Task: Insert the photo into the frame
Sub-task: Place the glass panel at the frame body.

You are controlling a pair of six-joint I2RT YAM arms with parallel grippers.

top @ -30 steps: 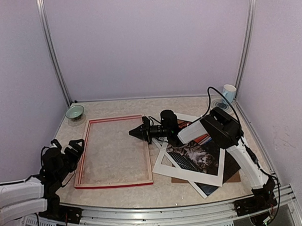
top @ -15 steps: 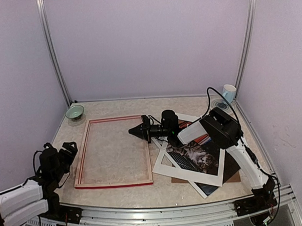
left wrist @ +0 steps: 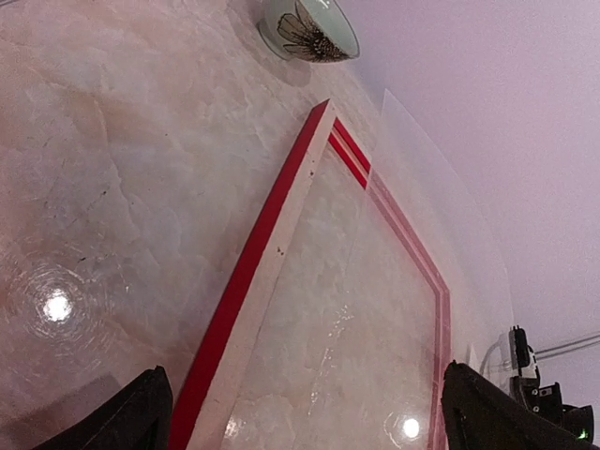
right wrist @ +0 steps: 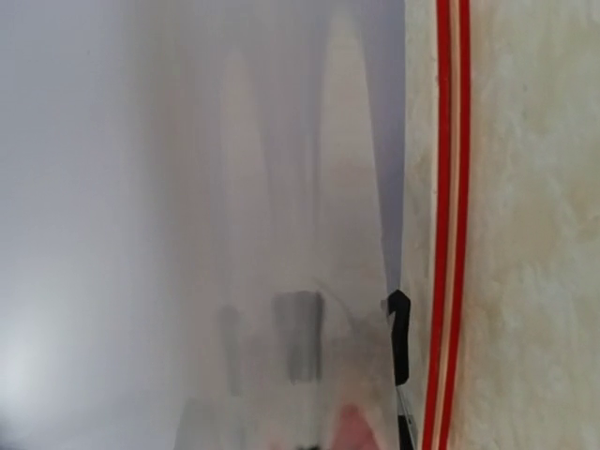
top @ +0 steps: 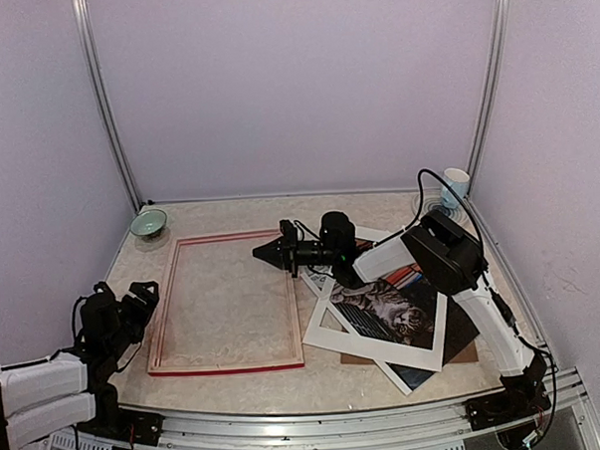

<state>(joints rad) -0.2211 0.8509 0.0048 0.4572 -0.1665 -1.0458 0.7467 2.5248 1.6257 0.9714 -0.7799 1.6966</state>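
The frame (top: 224, 301) lies flat at the left middle, thin red edges around a pale back; it also runs across the left wrist view (left wrist: 272, 253). The photo (top: 389, 314), a grey cat on books, lies to its right under a white mat (top: 330, 333). My right gripper (top: 264, 252) hovers over the frame's right side, shut on the edge of a clear sheet that tilts up off the frame (left wrist: 412, 169). In the right wrist view (right wrist: 398, 352) the hazy sheet (right wrist: 234, 234) fills the left. My left gripper (top: 134, 297) (left wrist: 314, 412) stands open beside the middle of the frame's left edge, holding nothing.
A brown backing board (top: 467, 349) sticks out under the photo at the right. A green bowl (top: 149, 223) (left wrist: 309, 28) sits at the far left corner. A pale cup (top: 456, 185) stands at the far right by a round coaster (top: 440, 210).
My right gripper has risen slightly over the frame. The left gripper drew back a little toward the near left.
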